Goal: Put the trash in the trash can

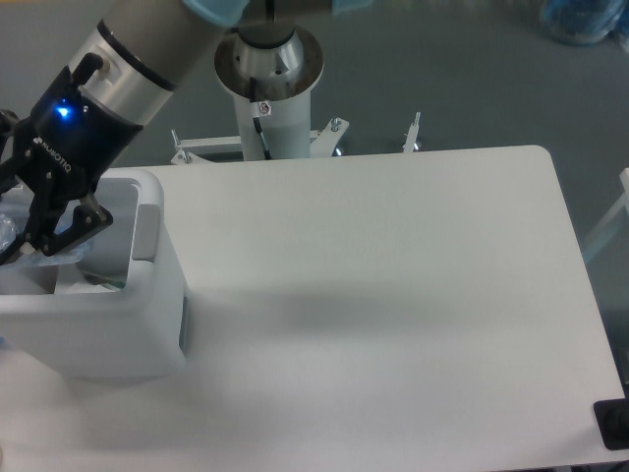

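The trash can point(147, 295) is a boxy white bin with a grey tab point(145, 231), standing at the table's left edge. My gripper point(22, 246) hangs over its open top, partly cut off by the frame's left edge. It is shut on the trash I can see, a clear plastic bottle point(10, 234), with a bit of blue showing beside one black finger point(84, 216). The bottle sits at rim height above the bin's inside. The arm hides most of the bin's interior.
The arm's round pedestal point(267, 69) stands behind the table's back edge, with metal brackets point(413, 133) beside it. The white table point(393, 295) stretches right of the bin. A black object point(614, 425) sits at the lower right corner.
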You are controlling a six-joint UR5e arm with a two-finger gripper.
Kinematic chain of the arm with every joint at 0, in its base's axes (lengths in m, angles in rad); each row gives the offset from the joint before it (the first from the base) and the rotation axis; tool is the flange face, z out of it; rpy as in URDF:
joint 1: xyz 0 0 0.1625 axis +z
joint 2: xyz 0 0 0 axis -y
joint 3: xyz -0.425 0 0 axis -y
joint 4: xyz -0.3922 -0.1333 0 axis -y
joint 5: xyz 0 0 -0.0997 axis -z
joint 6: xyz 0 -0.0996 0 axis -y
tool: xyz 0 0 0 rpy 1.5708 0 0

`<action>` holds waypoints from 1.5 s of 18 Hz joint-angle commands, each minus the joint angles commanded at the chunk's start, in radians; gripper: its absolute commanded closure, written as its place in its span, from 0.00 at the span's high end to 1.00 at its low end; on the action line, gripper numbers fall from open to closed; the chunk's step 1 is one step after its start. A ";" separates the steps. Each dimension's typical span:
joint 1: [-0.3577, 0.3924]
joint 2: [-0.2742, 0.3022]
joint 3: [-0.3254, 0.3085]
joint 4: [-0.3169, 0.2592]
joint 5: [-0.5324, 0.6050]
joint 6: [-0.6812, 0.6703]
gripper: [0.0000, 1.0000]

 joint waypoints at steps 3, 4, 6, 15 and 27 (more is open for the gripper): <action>0.003 0.008 -0.009 0.000 0.000 0.002 0.91; 0.005 0.008 -0.009 -0.002 0.000 0.002 0.93; 0.012 0.006 -0.008 -0.002 0.000 0.002 1.00; 0.225 -0.003 -0.008 -0.002 0.003 0.005 1.00; 0.477 -0.121 -0.071 -0.006 0.153 0.167 1.00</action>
